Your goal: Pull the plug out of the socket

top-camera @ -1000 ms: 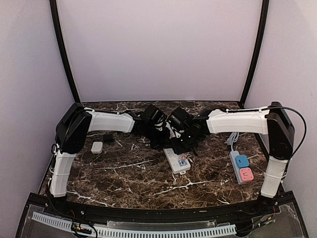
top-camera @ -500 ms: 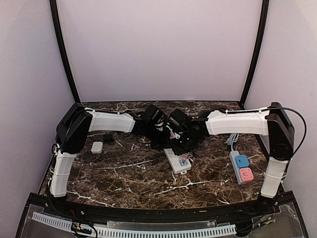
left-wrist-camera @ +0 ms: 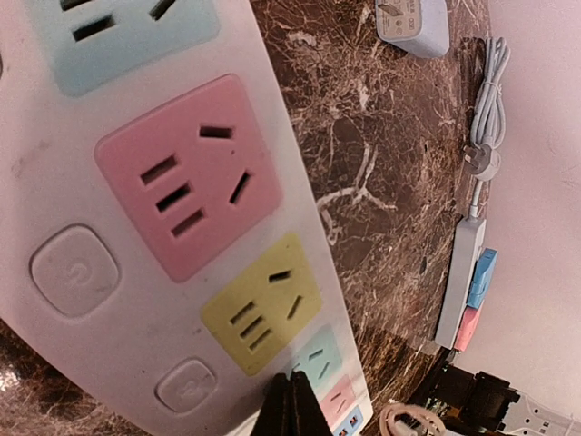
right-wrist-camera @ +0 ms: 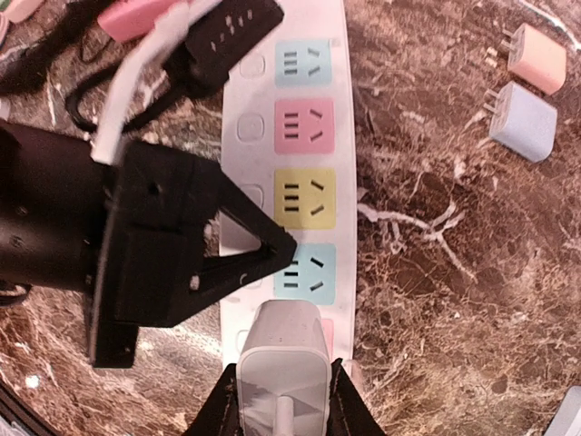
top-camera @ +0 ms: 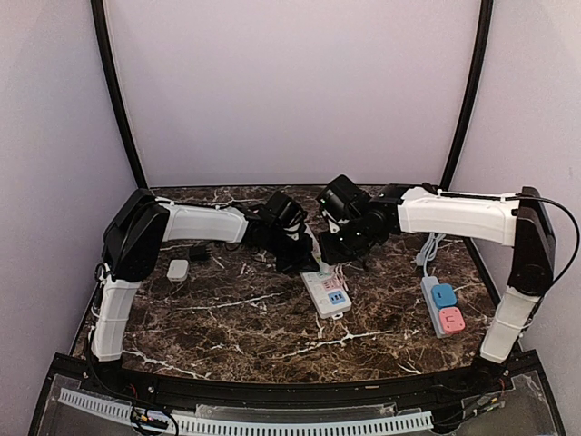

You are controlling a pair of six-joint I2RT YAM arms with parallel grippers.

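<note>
Plug: a white plug (right-wrist-camera: 277, 359) sits between the fingers of the right gripper (right-wrist-camera: 281, 400), its cable stub pointing towards the wrist camera.
Plug position: it hangs above the near end of the power strip (right-wrist-camera: 259, 163), past the blue socket (right-wrist-camera: 307, 271). A sliver of pink socket (right-wrist-camera: 339, 334) shows beside it.
Plug contact: the body hides the prongs, but the top view shows the right gripper raised and apart from the strip, so the plug looks free.
Right gripper: closed partway, both fingers clamped on the sides of the plug.
Left gripper: the left gripper (left-wrist-camera: 292, 409) has its fingers together and nothing between them. Its tip presses on the strip's top face at the blue socket, pinning the strip to the tabletop (right-wrist-camera: 427, 227).
Surroundings: an orange adapter (right-wrist-camera: 536, 56) and a pale blue adapter (right-wrist-camera: 525, 120) lie loose to one side of the strip. The left gripper's wrist camera sits over the strip's far end. A second strip (top-camera: 442, 307) lies well apart, near the right arm.
Step in hand: the extraction looks done and the plug is being carried clear.
Next move: probably carry the plug sideways to bare tabletop, set it down clear of the loose adapters and release it. The left gripper should hold the strip down until then.
</note>
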